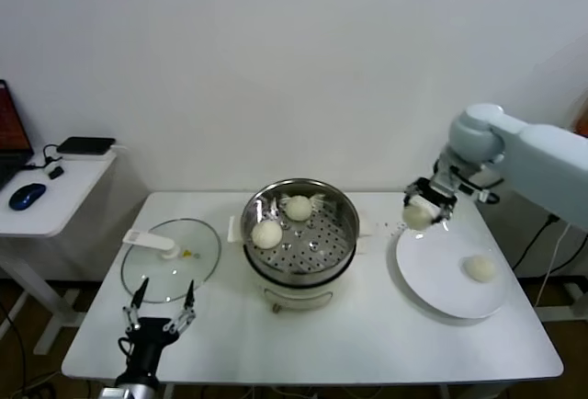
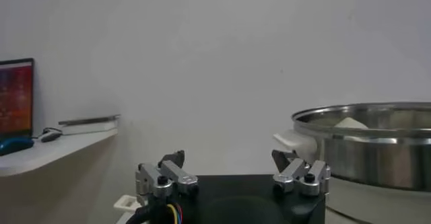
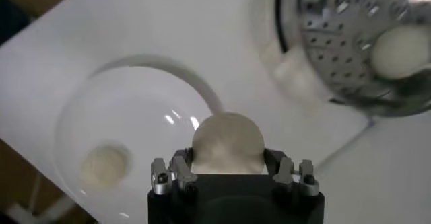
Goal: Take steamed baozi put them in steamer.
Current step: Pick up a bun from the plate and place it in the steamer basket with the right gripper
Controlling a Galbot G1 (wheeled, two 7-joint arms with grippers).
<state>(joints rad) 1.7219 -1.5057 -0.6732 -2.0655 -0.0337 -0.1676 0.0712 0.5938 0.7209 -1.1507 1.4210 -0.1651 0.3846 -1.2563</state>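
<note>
The steamer (image 1: 299, 229) stands mid-table, a shiny steel pot with a perforated tray. Two cream-white baozi lie in it, one at the front left (image 1: 266, 233) and one at the back (image 1: 298, 207). My right gripper (image 1: 423, 211) is shut on a third baozi (image 3: 227, 143), held in the air above the white plate's (image 1: 432, 275) far-left rim, to the right of the steamer (image 3: 350, 37). Another baozi (image 1: 479, 267) rests on the plate (image 3: 135, 118). My left gripper (image 1: 163, 305) stands open near the table's front left, with nothing between its fingers (image 2: 232, 168).
A flat glass lid with a white handle (image 1: 170, 254) lies left of the steamer, just behind my left gripper. A white side desk (image 1: 46, 201) with a blue mouse stands off the table's left. The steamer rim (image 2: 363, 121) rises to one side in the left wrist view.
</note>
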